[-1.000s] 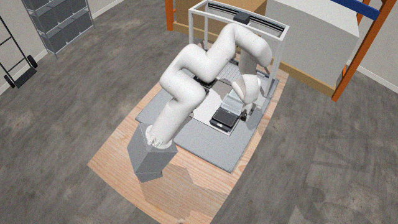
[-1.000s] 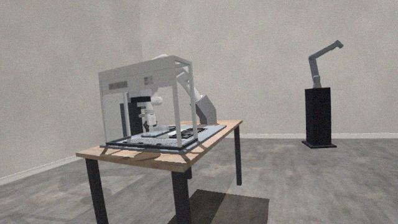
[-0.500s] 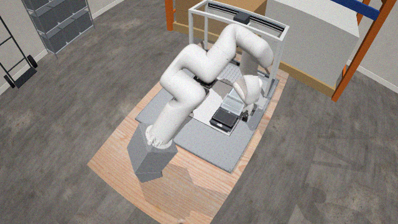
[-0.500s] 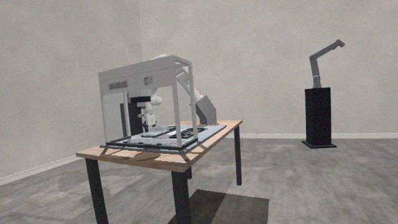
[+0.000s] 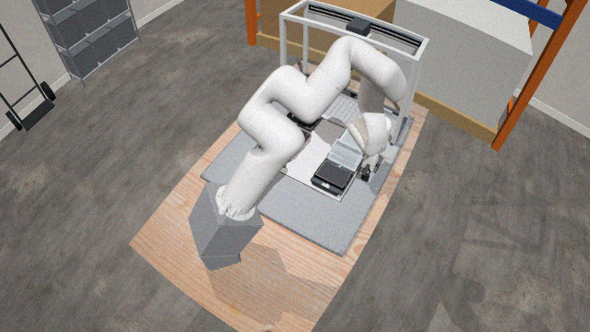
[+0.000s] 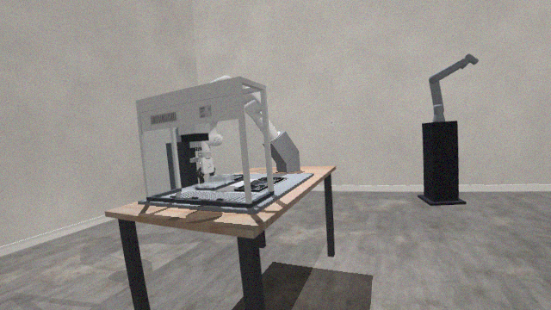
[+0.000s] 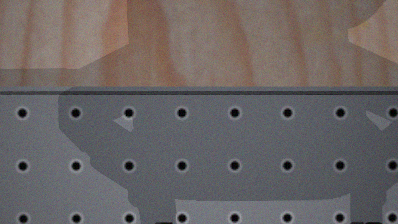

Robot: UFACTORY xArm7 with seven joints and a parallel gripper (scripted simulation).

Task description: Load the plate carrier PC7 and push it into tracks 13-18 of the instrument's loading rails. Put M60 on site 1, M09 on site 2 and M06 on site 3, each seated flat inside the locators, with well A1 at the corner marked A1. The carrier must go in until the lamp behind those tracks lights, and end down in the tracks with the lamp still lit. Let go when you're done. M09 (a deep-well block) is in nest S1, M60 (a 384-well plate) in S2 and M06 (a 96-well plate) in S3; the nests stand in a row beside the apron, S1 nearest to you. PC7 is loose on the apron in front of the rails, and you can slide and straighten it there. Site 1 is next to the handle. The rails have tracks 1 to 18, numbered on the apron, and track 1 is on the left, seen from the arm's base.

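Observation:
My gripper (image 5: 368, 171) is open and empty. It hangs low over the grey perforated deck, just right of the row of nests, and also shows in the exterior view (image 6: 207, 169). A dark plate (image 5: 334, 175) sits in the nest nearest the arm's base. A clear plate (image 5: 347, 152) sits in the nest behind it. My wrist hides the third nest. The black carrier PC7 (image 5: 300, 122) lies on the apron, mostly hidden under my arm. The wrist view shows only the perforated deck (image 7: 200, 160), the wooden table edge (image 7: 200, 40) and my gripper's shadow.
The instrument's white frame (image 5: 355, 37) stands over the rails at the back, with its right post (image 5: 407, 99) close to my wrist. The white apron (image 5: 310, 159) lies left of the nests. The deck's right edge and the table edge are just beyond my gripper.

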